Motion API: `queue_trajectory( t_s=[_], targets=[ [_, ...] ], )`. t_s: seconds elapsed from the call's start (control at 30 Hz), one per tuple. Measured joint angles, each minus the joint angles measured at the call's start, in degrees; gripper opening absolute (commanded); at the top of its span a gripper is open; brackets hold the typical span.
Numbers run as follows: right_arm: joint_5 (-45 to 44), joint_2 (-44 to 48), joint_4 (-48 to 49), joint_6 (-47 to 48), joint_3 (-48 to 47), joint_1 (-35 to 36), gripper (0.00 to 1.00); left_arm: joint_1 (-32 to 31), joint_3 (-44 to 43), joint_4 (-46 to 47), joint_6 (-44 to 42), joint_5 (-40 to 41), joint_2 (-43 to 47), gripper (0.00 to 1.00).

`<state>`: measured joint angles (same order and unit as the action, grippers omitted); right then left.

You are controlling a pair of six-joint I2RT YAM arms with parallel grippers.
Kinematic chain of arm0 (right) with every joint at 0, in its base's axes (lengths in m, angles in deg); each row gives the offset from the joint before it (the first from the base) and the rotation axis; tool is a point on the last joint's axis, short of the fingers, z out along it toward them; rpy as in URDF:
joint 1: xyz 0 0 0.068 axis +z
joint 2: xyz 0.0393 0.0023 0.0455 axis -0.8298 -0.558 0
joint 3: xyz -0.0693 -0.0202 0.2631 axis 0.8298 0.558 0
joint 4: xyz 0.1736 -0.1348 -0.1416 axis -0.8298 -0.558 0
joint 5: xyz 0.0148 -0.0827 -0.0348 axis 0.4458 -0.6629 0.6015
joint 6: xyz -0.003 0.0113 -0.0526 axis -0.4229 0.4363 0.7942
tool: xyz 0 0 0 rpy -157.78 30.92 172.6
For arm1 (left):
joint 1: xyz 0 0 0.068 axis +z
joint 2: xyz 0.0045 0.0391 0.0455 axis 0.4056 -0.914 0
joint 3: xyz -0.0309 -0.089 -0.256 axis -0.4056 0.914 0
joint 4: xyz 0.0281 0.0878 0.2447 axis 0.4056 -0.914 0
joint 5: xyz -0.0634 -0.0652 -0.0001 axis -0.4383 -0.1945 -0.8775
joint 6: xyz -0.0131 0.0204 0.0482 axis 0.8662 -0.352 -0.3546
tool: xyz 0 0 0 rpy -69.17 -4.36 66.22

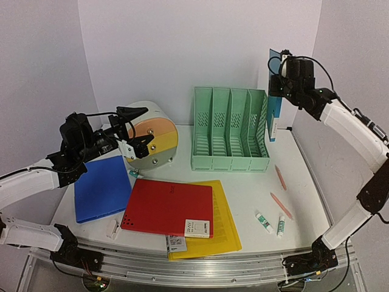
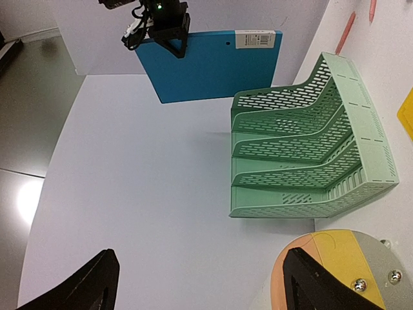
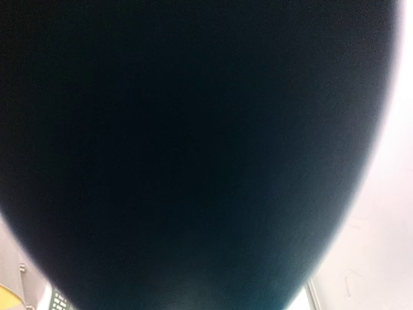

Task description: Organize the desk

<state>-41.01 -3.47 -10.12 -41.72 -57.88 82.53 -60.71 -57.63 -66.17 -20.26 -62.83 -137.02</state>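
The desk (image 1: 243,188) is a white tabletop strewn with folders and small stationery. My right gripper (image 1: 278,68) is raised at the back right, shut on a teal folder (image 1: 275,112) that hangs upright beside the green file organizer (image 1: 230,131). That teal folder (image 3: 193,148) fills the right wrist view and hides the fingers there. In the left wrist view the teal folder (image 2: 213,64) hangs from the right gripper (image 2: 161,29). My left gripper (image 1: 138,129) is open in front of a round multicoloured drum (image 1: 155,137), nothing between its fingers (image 2: 322,284).
A blue folder (image 1: 103,188) lies at the left, with a red folder (image 1: 167,207) on a yellow folder (image 1: 219,231) in the middle. Two small labels sit on the red and yellow folders near the front. Two pink pens (image 1: 280,176) and two glue sticks (image 1: 263,222) lie at the right.
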Motion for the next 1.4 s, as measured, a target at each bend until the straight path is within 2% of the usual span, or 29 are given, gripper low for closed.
queue_trajectory(
  t_s=[0.33,0.5,0.6,0.73,1.07,1.4],
  targets=[
    [-3.3,0.7,-0.3,-1.8,0.8,-0.3,0.00,0.0,0.0,0.6,0.5,1.5,-0.3,0.88],
    [-3.6,1.0,-2.3,2.5,-5.5,0.3,0.00,0.0,0.0,1.8,1.3,1.7,-1.8,0.88],
    [-3.7,1.0,-1.0,4.8,-10.3,1.3,0.00,0.0,0.0,2.1,1.5,1.8,-2.4,0.88],
    [-3.9,1.4,2.0,6.0,-11.7,2.8,0.00,0.0,0.0,2.1,1.5,1.8,-2.6,0.88],
    [-5.1,-0.1,4.4,4.7,-2.4,3.0,0.00,0.0,0.0,2.2,1.5,2.6,-2.6,0.88],
    [2.3,-5.0,12.4,3.7,4.5,1.5,0.00,0.0,0.0,3.0,1.6,2.8,-2.6,0.88]
  ],
)
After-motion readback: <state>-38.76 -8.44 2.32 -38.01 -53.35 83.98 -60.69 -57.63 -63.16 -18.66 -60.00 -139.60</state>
